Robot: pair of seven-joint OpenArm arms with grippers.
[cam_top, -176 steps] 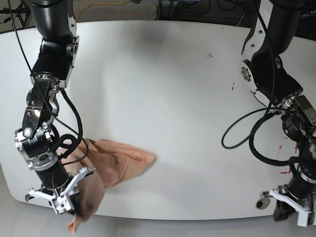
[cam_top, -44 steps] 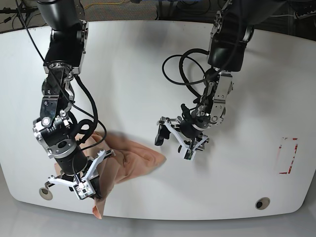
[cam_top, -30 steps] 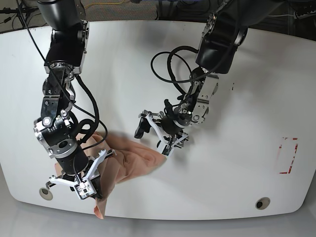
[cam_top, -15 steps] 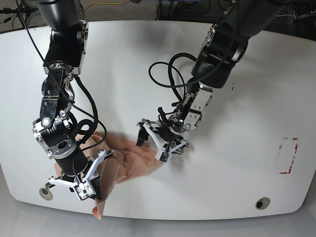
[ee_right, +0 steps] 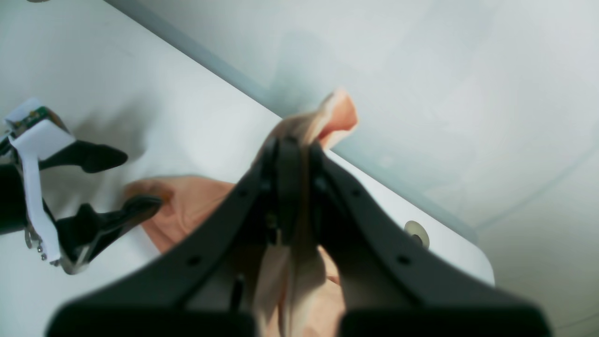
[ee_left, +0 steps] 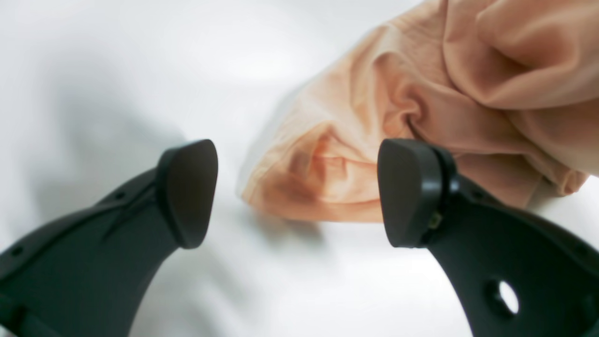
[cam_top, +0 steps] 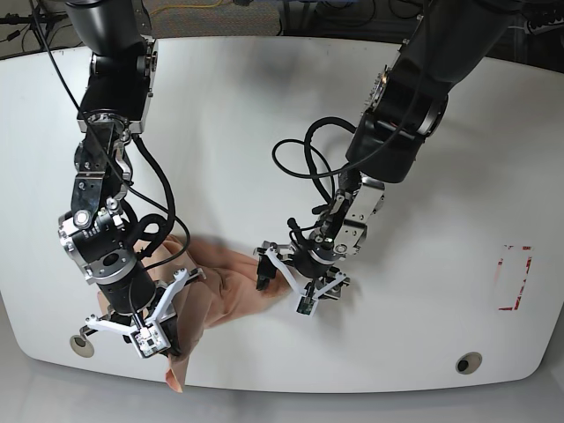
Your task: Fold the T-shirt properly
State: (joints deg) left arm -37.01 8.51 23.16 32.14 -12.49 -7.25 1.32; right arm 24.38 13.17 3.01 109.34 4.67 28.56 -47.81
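My right gripper (cam_top: 145, 335) has its fingers (ee_right: 281, 159) pressed together on a fold of the T-shirt (cam_top: 225, 286), which lies crumpled near the front edge of the white counter (cam_top: 264, 115), on the side of my right arm. A strip of the cloth hangs past that edge below my right gripper. My left gripper (cam_top: 295, 280) is low over the counter with its fingers (ee_left: 187, 192) spread wide, one on each side of the shirt's pointed corner (ee_left: 299, 182). That corner sits between the two pads, and I cannot tell whether either one touches it.
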